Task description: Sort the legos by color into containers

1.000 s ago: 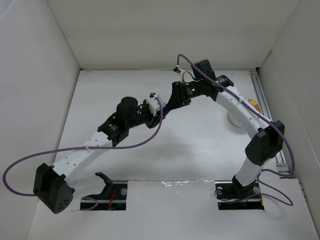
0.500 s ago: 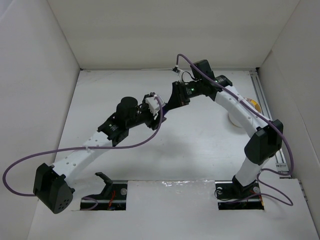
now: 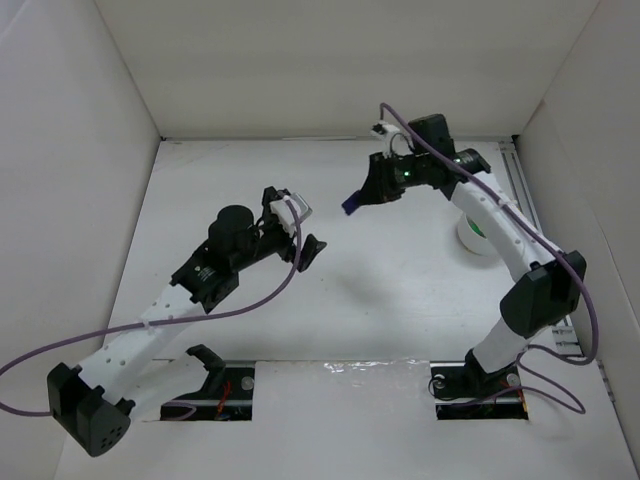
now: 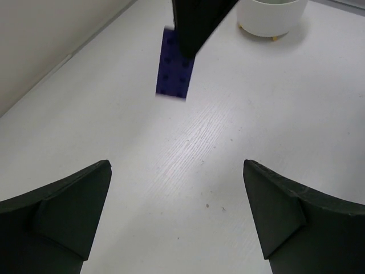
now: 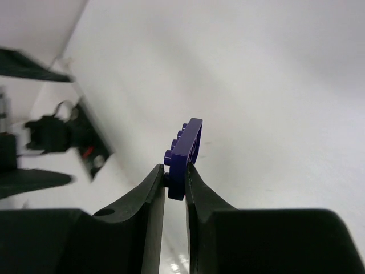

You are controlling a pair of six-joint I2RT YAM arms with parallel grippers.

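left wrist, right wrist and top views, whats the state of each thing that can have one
left hand, open wide, holding nothing
right hand, shut on the purple lego
purple lego, pinched by one end between the right hand's fingers, the rest sticking out past the tips
white bowl, upright, apart from both hands, something green visible inside

The surface [image 3: 400, 290] is white with a faint wood grain, and white panels [image 3: 90, 150] wall it in on the left, far and right sides. A round white bowl [image 3: 468, 238] stands on it near the right edge, close to a metal rail [image 3: 524, 195] running along that edge. In the left wrist view, small yellowish bits [image 4: 274, 38] show at the bowl's foot, too small to identify.
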